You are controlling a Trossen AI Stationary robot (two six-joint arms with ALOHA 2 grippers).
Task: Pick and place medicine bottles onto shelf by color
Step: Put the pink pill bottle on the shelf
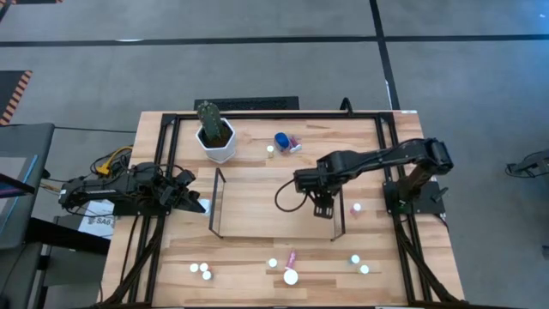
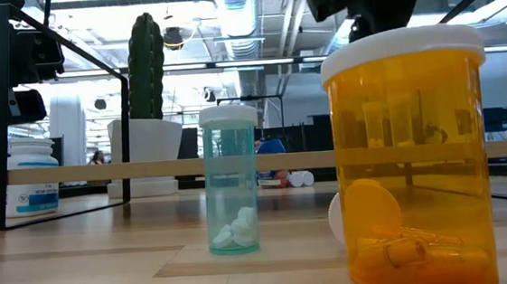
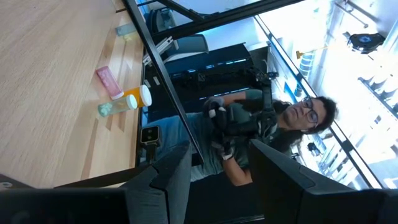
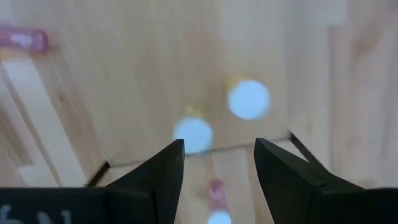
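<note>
The shelf [image 1: 266,202], a low light-wood platform with dark-framed end panels, lies mid-table. My right gripper [image 1: 322,206] hangs over the shelf's right end, pointing down and open [image 4: 219,152], holding nothing. In the right wrist view, two white-capped medicine bottles [image 4: 247,99] [image 4: 193,134] stand upright on the wood below and beyond its fingertips. Other bottles stand loose on the table: a blue-capped one [image 1: 281,140] at the far side and several white-capped ones [image 1: 200,271] [image 1: 359,263] along the near edge. My left gripper [image 1: 184,199] rests at the table's left, open [image 3: 217,180] and empty.
A cactus in a white pot [image 1: 216,136] stands at the far left. A pink bottle [image 1: 292,257] and a large orange bottle with a white cap [image 2: 408,148] sit near the front edge, beside a teal one [image 2: 231,180]. A black frame [image 1: 274,114] rings the table. A person [image 3: 267,124] sits beyond the near edge.
</note>
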